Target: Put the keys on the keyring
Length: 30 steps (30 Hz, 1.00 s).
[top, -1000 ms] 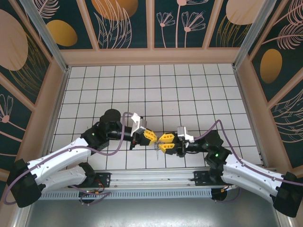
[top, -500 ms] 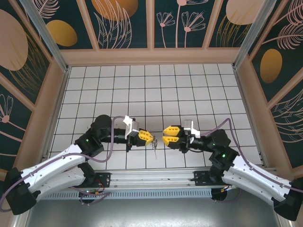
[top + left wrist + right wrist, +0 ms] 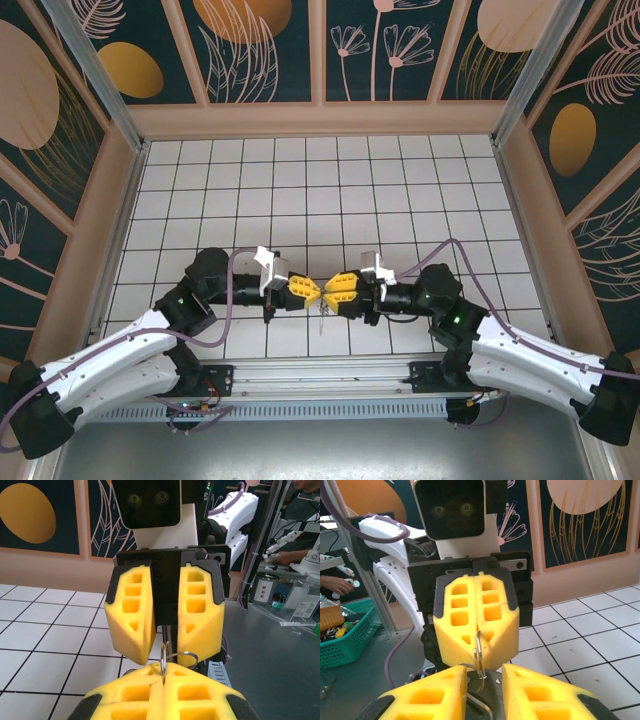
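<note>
Nose to nose near the table's (image 3: pixel 400 180) 6 o'clock edge, the left gripper (image 3: pixel 312 292) pinches the keyring (image 3: pixel 164 659) edge-on between closed fingers. The right gripper (image 3: pixel 335 291), at its 3 o'clock, faces it with jaws narrowly parted and nothing visibly clamped. A fine dangle (image 3: pixel 322 318) hangs below, too small to tell whether it is the keys. Threading seems in hand, and the next move likely calls for exact alignment with the wire.
</note>
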Motion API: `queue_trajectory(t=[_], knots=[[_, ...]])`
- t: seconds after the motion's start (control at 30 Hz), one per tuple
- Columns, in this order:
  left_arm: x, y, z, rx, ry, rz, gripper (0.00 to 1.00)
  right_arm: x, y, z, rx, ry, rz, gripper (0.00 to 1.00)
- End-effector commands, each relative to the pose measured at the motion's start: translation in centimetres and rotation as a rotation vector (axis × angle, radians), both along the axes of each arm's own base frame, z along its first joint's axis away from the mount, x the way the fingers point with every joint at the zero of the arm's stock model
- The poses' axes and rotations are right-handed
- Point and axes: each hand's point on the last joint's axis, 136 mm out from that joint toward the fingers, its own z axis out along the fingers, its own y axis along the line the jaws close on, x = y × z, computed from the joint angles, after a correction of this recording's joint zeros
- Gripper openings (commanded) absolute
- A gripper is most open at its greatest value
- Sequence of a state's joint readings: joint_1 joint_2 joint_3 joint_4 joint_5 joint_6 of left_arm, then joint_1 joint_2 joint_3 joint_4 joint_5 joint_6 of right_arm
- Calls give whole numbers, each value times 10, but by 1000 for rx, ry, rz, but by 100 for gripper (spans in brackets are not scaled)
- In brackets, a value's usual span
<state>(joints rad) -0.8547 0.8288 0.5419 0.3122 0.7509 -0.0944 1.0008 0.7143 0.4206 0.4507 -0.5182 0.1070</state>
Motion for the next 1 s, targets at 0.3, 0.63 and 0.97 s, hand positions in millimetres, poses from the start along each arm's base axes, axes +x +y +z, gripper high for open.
queue_trajectory(t=[0.3,0.63,0.97], knots=[[-4,-2,10,-36,-11,-20,0,-1,1,19,33,-37,-3,15],[-6,-4,7,-12,-1,-23,0,2,7,11,-14,-40,4,0],[7,-4,-10,146,43,53,15,9,8,2,-193,-85,-23,0]])
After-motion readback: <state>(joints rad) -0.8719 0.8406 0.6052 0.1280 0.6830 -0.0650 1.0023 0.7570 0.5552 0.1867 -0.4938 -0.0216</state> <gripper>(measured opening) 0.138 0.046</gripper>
